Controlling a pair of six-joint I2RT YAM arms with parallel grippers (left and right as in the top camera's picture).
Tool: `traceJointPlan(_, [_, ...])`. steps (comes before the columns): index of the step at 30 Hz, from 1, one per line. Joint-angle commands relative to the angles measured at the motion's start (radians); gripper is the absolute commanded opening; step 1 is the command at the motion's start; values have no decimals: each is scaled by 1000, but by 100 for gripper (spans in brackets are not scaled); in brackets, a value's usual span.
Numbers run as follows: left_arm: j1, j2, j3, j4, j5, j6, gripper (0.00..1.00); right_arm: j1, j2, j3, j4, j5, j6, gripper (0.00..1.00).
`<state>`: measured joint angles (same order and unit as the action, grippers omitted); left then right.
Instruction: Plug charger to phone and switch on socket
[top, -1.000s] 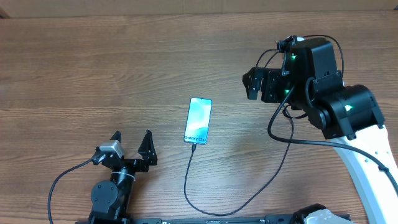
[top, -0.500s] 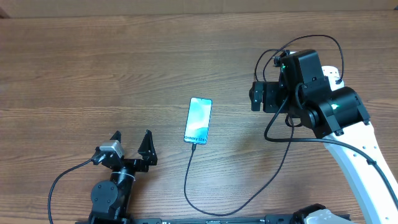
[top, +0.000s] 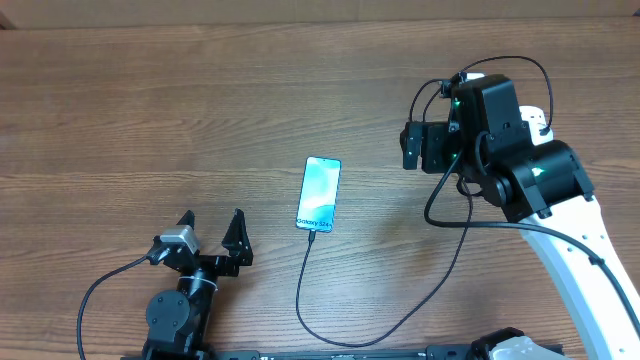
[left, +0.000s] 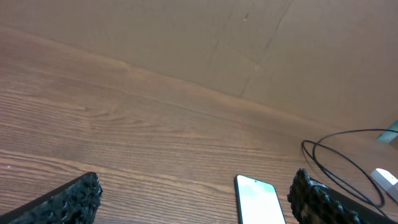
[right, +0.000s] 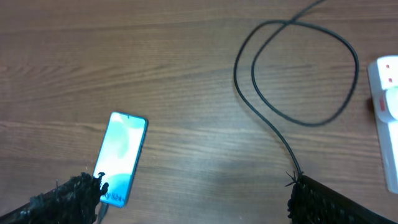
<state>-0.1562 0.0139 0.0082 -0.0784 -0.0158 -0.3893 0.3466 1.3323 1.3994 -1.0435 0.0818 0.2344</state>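
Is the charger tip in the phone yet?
Looks in: overhead, the charger runs straight into the lower end of the phone. How fully seated, cannot tell.

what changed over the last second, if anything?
Only the right arm moved: the right tool slid slightly down the overhead view, apparently lowering. Nothing taken or released. The left tool, phone and charger stayed put; both tools open.

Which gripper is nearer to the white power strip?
Right. The right gripper hangs above the table with the power strip at the edge of its wrist view. The left gripper sits beyond the phone, on the far side.
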Motion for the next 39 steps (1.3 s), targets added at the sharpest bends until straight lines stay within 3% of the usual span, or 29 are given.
traceJointPlan(1, [5, -10, -3, 0, 8, 19, 99, 0, -53, -66, 37, 0, -31, 100])
traceJointPlan(15, [5, -10, -3, 0, 8, 19, 100, -4, -407, -623, 362, 0, -87, 100])
traceJointPlan(27, [5, -10, -3, 0, 8, 19, 100, -155, -797, -1091, 661, -134, -86, 100])
traceJointPlan(39, [5, -10, -3, 0, 8, 19, 100, -164, -984, -1347, 1022, -161, -87, 100])
